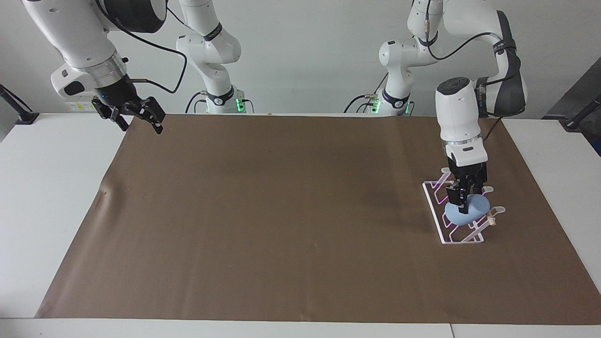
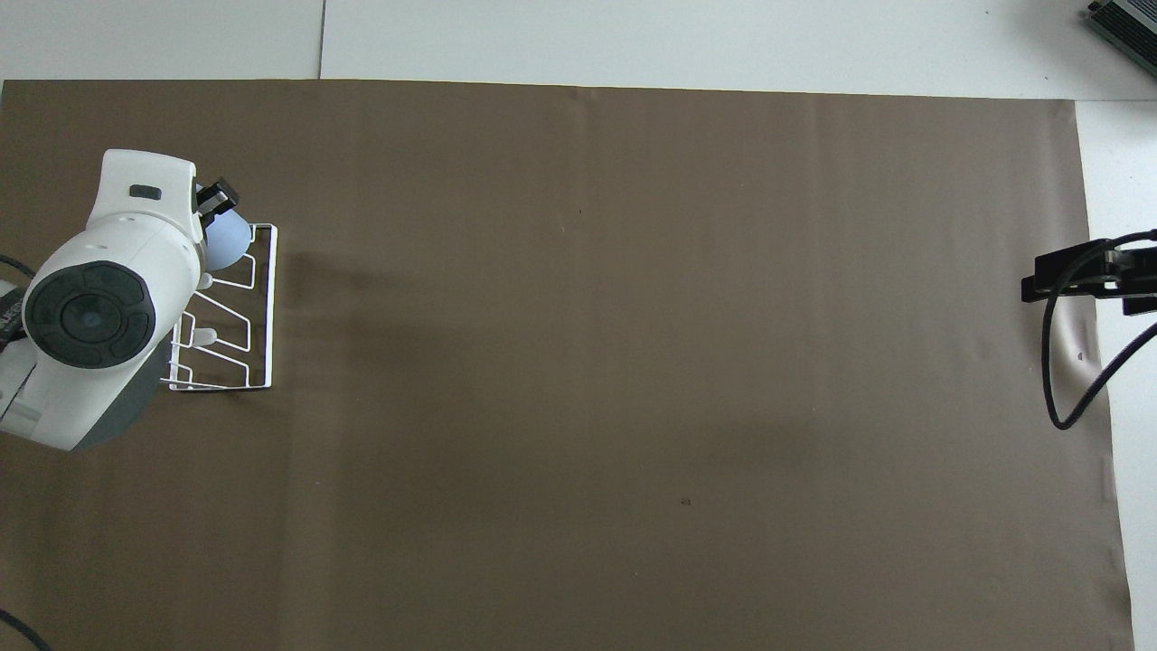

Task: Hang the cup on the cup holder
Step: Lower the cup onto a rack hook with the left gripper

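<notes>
cup [image 1: 466, 212], small, light blue, matte plastic, is clamped by the left gripper [image 1: 460, 202] over the white wire cup holder [image 1: 434, 201], tilted for a prong; the right gripper [image 1: 140, 118] is kept waiting, fingers spread.

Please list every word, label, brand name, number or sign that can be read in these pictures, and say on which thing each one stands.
None can be read.
Left arm's wrist band: small dark lettering, too small to read.
Right arm's joint ring: small lettering, too small to read.
Cup, cup holder, brown table cover: no text shows.
</notes>
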Robot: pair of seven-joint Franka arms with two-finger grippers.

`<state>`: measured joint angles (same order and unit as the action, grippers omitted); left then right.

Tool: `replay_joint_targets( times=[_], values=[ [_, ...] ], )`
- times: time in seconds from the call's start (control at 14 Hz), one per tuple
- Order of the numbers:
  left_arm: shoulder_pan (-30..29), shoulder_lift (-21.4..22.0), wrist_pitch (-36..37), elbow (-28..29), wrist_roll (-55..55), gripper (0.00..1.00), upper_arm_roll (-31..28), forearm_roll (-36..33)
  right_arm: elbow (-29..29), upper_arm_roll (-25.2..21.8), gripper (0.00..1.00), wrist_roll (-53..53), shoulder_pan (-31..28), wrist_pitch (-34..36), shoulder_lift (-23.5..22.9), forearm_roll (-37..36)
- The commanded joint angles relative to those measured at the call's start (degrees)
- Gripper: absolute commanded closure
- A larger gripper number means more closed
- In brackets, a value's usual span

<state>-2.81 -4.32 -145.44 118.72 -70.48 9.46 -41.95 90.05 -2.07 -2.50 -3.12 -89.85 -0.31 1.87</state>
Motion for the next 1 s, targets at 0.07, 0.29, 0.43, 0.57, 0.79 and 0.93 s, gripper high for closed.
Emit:
replay_joint_targets(
  times=[0.07,0.29,0.43,0.57,0.79,0.93],
  values=[
    [-1.1,1.9,-1.0,2.0,0.0,0.89,0.3,-1.8,1.7,0.7,0.0,-1.3,-0.6,-0.8,1.4,-0.5],
    [-1.1,1.8,-1.0,1.7,0.1,0.45,0.4,-1.8,1.8,0.7,0.0,-1.3,-0.6,-0.8,1.4,-0.5],
    [-1.0,1.8,-0.9,1.7,0.3,0.43,0.4,-1.8,2.0,0.7,0.0,-1.3,-0.6,-0.8,1.4,-0.5],
    [-0.9,1.8,-0.9,1.7,0.3,0.36,0.4,-1.8,2.0,0.7,0.0,-1.3,-0.6,-0.9,1.4,-0.5],
    [-0.8,1.8,-0.9,1.7,0.5,0.32,0.4,-1.8,2.0,0.7,0.0,-1.3,-0.6,-0.8,1.5,-0.4],
    [-0.8,1.8,-0.9,1.6,0.5,0.24,0.4,-1.8,2.0,0.7,0.0,-1.3,-0.6,-0.8,1.5,-0.4]
  ],
)
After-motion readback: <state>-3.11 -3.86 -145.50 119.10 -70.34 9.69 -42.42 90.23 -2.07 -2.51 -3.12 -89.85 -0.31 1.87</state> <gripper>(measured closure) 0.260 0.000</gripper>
